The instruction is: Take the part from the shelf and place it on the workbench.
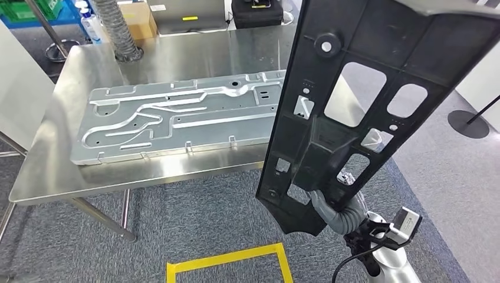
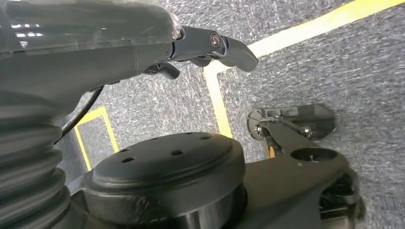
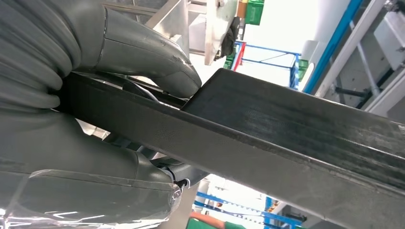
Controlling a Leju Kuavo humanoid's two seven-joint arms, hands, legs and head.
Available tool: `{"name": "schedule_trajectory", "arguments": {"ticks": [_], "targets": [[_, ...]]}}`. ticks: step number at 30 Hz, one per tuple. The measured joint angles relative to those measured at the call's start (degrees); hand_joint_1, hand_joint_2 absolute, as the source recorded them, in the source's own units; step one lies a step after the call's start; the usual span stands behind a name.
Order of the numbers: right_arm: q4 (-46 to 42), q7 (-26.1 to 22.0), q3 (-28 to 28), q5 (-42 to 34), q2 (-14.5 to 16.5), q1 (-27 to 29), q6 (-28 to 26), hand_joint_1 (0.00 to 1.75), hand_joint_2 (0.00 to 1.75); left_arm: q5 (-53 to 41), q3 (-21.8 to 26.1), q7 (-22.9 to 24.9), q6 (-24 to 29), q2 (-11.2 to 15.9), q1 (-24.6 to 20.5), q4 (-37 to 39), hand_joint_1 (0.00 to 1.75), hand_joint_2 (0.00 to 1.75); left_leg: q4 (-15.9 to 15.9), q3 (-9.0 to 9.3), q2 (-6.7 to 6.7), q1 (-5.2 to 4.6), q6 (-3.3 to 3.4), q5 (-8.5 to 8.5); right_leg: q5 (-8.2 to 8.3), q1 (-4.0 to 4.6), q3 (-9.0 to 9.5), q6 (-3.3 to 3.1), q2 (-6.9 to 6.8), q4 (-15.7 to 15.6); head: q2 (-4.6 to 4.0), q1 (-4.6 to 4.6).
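From the head view, the robot's right hand (image 1: pixel 331 207) grips the lower end of the part (image 1: pixel 377 100), a long black plastic panel with cut-out windows. The panel stands nearly upright in the air, off the near right corner of the workbench (image 1: pixel 177 59) and not touching it. A stamped metal plate (image 1: pixel 183 121) already lies across the middle of the workbench, with bare steel left along the near edge in front of it. So the pick from the shelf looks finished, and the carry is well on; the lowering and release remain.

In the left wrist view, the left hand (image 2: pixel 210 47) hangs over grey carpet marked with yellow floor tape (image 2: pixel 217 100), away from the workbench. It holds nothing, though whether its fingers are spread or curled cannot be told from this close angle.

In the right wrist view, the thumb and fingers (image 3: pixel 153 67) of the right hand clamp the panel's edge from both sides, a firm-looking hold.
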Motion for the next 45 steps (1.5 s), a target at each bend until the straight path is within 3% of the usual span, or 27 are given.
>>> {"name": "schedule_trajectory", "arguments": {"ticks": [3, 4, 7, 8, 9, 10, 12, 14, 16, 19, 20, 23, 24, 25, 27, 29, 30, 34, 36, 38, 39, 40, 41, 43, 45], "targets": [[1.02, 0.14, -0.19, -0.63, -0.59, -0.82, 0.49, 1.75, 1.75, 0.07, 0.14, -0.07, 0.10, -0.13, 0.11, 0.00, 0.00, 1.75, -0.61, 0.15, -0.07, 0.16, 0.99, 0.23, -0.26, -0.09, -0.31, 1.03, -0.09, 0.44, 0.00, -0.01], [1.45, 0.11, -0.23, -0.84, -0.91, -1.34, 0.79, 1.75, 1.75, 0.08, 0.19, -0.15, 0.15, -0.20, 0.10, 0.00, 0.00, 1.75, -0.82, 0.29, -0.04, 0.28, 1.33, 0.33, -1.12, -0.16, -1.01, 1.35, -0.13, 1.97, 0.00, -0.01], [3.14, 0.05, -0.26, -1.34, -1.65, -2.99, 1.36, 1.75, 1.75, 0.15, 0.33, -0.43, 0.26, -0.32, 0.04, 0.00, 0.00, 1.75, -0.94, 0.52, 0.14, 0.29, 1.86, 0.28, -5.63, -0.45, -6.40, 2.15, -0.19, 12.36, 0.00, 0.00], [3.68, 0.05, -0.23, -1.43, -1.71, -3.26, 1.48, 1.75, 1.75, 0.18, 0.38, -0.50, 0.27, -0.34, 0.06, 0.00, 0.00, 1.75, -0.91, 0.60, 0.14, 0.26, 1.89, 0.21, -6.35, -0.51, -8.08, 2.31, -0.20, 15.26, 0.00, 0.00], [4.15, 0.06, -0.19, -1.49, -1.74, -3.43, 1.60, 1.75, 1.75, 0.20, 0.44, -0.56, 0.29, -0.37, 0.09, 0.00, 0.00, 1.75, -0.88, 0.72, 0.11, 0.25, 1.88, 0.12, -6.03, -0.55, -8.89, 2.39, -0.20, 16.31, 0.00, 0.00], [4.50, 0.07, -0.14, -1.52, -1.79, -3.58, 1.70, 1.75, 1.75, 0.21, 0.49, -0.62, 0.32, -0.40, 0.10, 0.00, 0.00, 1.75, -0.84, 0.94, 0.06, 0.25, 1.84, -0.04, -4.59, -0.57, -8.50, 2.37, -0.21, 15.02, 0.00, 0.00], [4.93, 0.06, -0.06, -1.63, -2.01, -3.90, 1.76, 1.75, 1.75, 0.21, 0.56, -0.95, 0.33, -0.46, 0.11, 0.00, 0.00, 1.75, -0.79, 1.55, -0.05, 0.24, 1.57, -0.54, -0.34, -0.53, -5.11, 2.01, -0.29, 7.52, 0.00, 0.00], [5.21, 0.04, -0.02, -1.91, -2.32, -4.17, 1.70, 1.75, 1.75, 0.23, 0.59, -1.45, 0.34, -0.52, 0.05, 0.00, 0.00, 1.75, -0.67, 1.86, -0.15, 0.05, 1.06, -1.06, 1.69, -0.20, -2.28, 1.33, -0.37, 1.48, 0.00, 0.00], [5.42, 0.00, 0.01, -2.20, -2.57, -4.29, 1.69, 1.75, 1.75, 0.38, 0.63, -1.88, 0.36, -0.54, 0.03, 0.00, 0.00, 1.75, -0.71, 1.86, -0.15, -0.08, 0.49, -1.36, 1.41, 0.12, -1.87, 0.65, -0.28, 0.37, 0.00, -0.01], [5.71, -0.02, 0.03, -2.36, -2.81, -4.53, 1.70, 1.75, 1.75, 0.65, 0.67, -2.27, 0.37, -0.55, -0.06, 0.00, 0.00, 1.75, 0.85, 1.41, -0.06, -0.07, -0.45, -2.81, 1.24, -0.29, -1.46, -0.37, -0.21, -0.10, 0.00, -0.01], [5.82, -0.01, 0.04, -2.37, -2.85, -4.69, 1.70, 1.75, 1.75, 0.68, 0.68, -2.31, 0.38, -0.55, -0.10, 0.00, 0.00, 1.75, 3.26, 0.33, -0.06, -0.03, -0.73, -4.17, 1.19, -0.43, -1.25, -0.69, -0.26, -0.29, 0.00, -0.01], [6.37, 0.20, 0.15, -1.96, -2.98, -5.12, 1.69, 1.75, 1.75, 0.93, 0.76, -2.37, 0.37, -0.55, -0.09, 0.00, 0.00, 1.75, 14.63, -5.66, -0.06, 0.24, -1.23, -8.64, 0.91, -0.32, -1.03, -1.14, -0.33, -0.30, 0.00, -0.01], [6.67, 0.42, 0.19, -1.43, -3.12, -5.29, 1.51, 1.75, 1.75, 1.04, 0.78, -2.39, 0.36, -0.54, -0.13, 0.00, 0.00, 1.75, 16.44, -6.88, -0.05, 0.29, -1.30, -8.59, 0.83, -0.31, -0.95, -1.16, -0.31, -0.27, 0.00, 0.00], [7.09, 0.68, 0.22, -0.71, -3.42, -5.52, 1.22, 1.75, 1.75, 1.14, 0.80, -2.40, 0.34, -0.53, -0.17, 0.00, 0.00, 1.75, 15.87, -6.95, -0.05, 0.34, -1.30, -7.34, 0.75, -0.31, -0.82, -1.11, -0.27, -0.24, 0.00, 0.00], [8.28, 1.21, 0.01, 0.80, -4.69, -6.48, 0.30, 1.75, 1.75, 1.13, 0.80, -2.39, 0.25, -0.52, -0.18, 0.00, 0.00, 1.75, 8.92, -4.25, -0.05, 0.39, -0.99, -2.70, 0.54, -0.32, -0.43, -0.86, -0.15, -0.19, 0.00, 0.00], [10.41, 1.87, -0.62, 2.18, -7.23, -9.05, -0.14, 1.75, 1.75, 0.93, 0.80, -2.39, 0.02, -0.53, -0.11, 0.00, 0.00, 1.75, 2.07, -1.55, -0.08, 0.28, -0.40, 0.15, 0.41, -0.17, -0.39, -0.35, 0.01, 0.04, 0.00, 0.00], [11.88, 2.29, -0.98, 2.72, -8.94, -11.08, 0.29, 1.75, 1.75, 0.81, 0.80, -2.39, -0.09, -0.54, -0.09, 0.00, 0.00, 1.75, 0.53, -1.07, -0.09, 0.17, -0.07, 0.54, 0.45, -0.11, -0.55, -0.02, 0.07, 0.13, 0.00, 0.00], [18.13, 3.25, -2.46, 3.84, -15.92, -19.43, 3.51, 1.75, 1.75, 0.56, 0.80, -2.39, -0.26, -0.54, 0.06, 0.00, 0.00, 1.75, -0.22, -1.11, -0.09, 0.09, 1.50, 1.11, -0.01, -0.39, -1.25, 1.47, 0.03, 1.08, 0.00, 0.00], [20.35, 3.49, -2.51, 6.43, -18.19, -22.91, 2.91, 1.75, 1.75, 0.48, 0.80, -2.46, -0.56, -0.55, 0.06, 0.00, 0.00, 1.75, -0.49, -1.01, -0.06, 0.26, 1.96, 1.41, -2.98, -0.56, -3.61, 2.03, -0.10, 6.25, 0.00, 0.00], [23.89, 3.94, -0.94, 11.91, -20.10, -28.17, 1.12, 1.75, 1.75, 0.57, 0.80, -2.79, -1.55, -0.56, 0.08, 0.00, 0.00, 1.75, -0.40, -1.14, 0.02, 0.15, 2.06, 1.42, -6.25, -0.69, -7.58, 2.44, -0.15, 14.14, 0.00, 0.00], [26.48, 4.20, 0.54, 15.93, -20.70, -31.86, -0.42, 1.75, 1.75, 0.67, 0.80, -3.13, -2.22, -0.56, 0.09, 0.00, 0.00, 1.75, -0.32, -1.20, 0.09, 0.09, 2.05, 1.40, -6.67, -0.77, -8.93, 2.57, -0.17, 16.56, 0.00, 0.00], [29.69, 4.49, 2.56, 20.87, -20.99, -36.20, -2.61, 1.75, 1.75, 0.75, 0.80, -3.57, -2.83, -0.56, 0.06, 0.00, 0.00, 1.75, -0.21, -1.24, 0.19, 0.06, 2.01, 1.36, -5.94, -0.87, -9.25, 2.63, -0.19, 16.81, 0.00, 0.00], [33.37, 4.83, 5.07, 26.33, -20.83, -41.05, -5.37, 1.75, 1.75, 0.78, 0.80, -4.06, -3.31, -0.56, -0.03, 0.00, 0.00, 1.75, -0.08, -1.24, 0.32, 0.07, 1.92, 1.29, -4.15, -0.98, -8.31, 2.65, -0.20, 14.62, 0.00, 0.00], [42.02, 5.67, 11.18, 36.27, -19.47, -50.61, -11.29, 1.75, 1.75, 0.76, 0.79, -4.88, -3.86, -0.56, -0.38, 0.00, 0.00, 1.75, 0.25, -1.26, 0.54, 0.05, 1.55, 1.07, -0.23, -1.08, -4.35, 2.52, -0.21, 6.51, 0.00, 0.00], [49.65, 6.18, 16.60, 41.02, -17.63, -57.36, -15.16, 1.75, 1.75, 0.74, 0.78, -5.24, -4.06, -0.57, -0.73, 0.00, 0.00, 1.75, 0.51, -1.52, 0.42, -0.03, 1.04, 1.00, 1.16, -0.82, -1.91, 1.99, -0.22, 1.32, 0.00, -0.01]]}}
